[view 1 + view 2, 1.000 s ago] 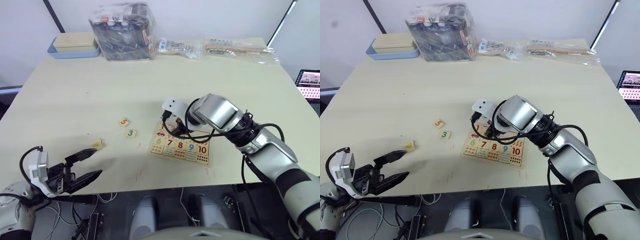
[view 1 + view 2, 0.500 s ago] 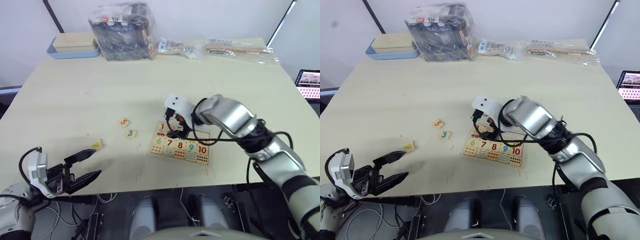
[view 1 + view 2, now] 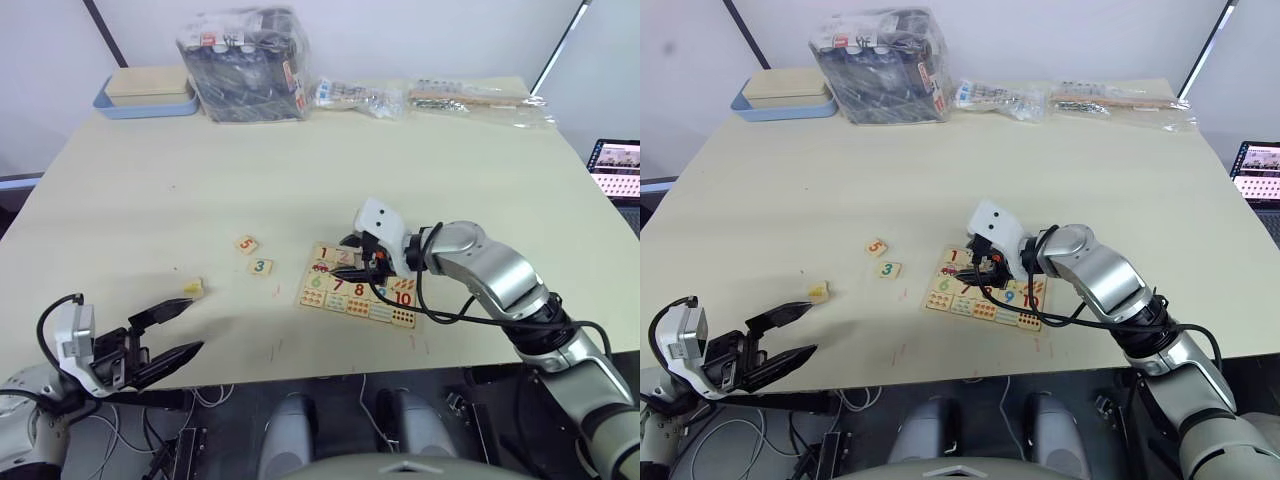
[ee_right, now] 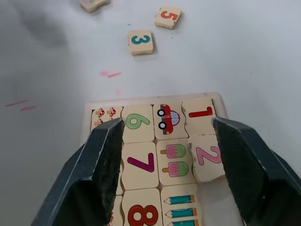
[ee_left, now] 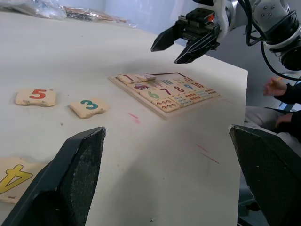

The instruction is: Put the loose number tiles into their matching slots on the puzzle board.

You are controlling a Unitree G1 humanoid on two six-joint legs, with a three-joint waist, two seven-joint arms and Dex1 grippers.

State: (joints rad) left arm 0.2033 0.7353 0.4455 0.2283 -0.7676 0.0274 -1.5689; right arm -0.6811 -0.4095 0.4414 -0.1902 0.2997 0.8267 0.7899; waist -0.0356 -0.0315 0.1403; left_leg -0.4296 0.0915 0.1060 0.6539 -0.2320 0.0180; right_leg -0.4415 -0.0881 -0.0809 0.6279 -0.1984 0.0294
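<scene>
Our right hand (image 3: pixel 362 262) hovers over the puzzle board (image 3: pixel 360 285) at the centre of the frame, its fingers spread and empty. The 1 tile (image 4: pixel 200 113) sits flush in its slot; the 2 tile (image 4: pixel 207 157) lies skewed and not quite seated, so it likely wants a light press or a nudge before we move on. Left of the board, apart from it, the 3 tile (image 3: pixel 261 266) and 5 tile (image 3: pixel 247 244) lie face up on the table (image 3: pixel 300 170), and the 4 tile (image 3: pixel 193 287) lies further left, near our left hand (image 3: pixel 165 335), which hangs open at the lower left edge. Nothing blocks the path to these tiles. At the top of the frame a blue-rimmed tray (image 3: pixel 150 103), a clear bag of dark items (image 3: pixel 245 62) and plastic packets (image 3: pixel 440 97) stand well away.
</scene>
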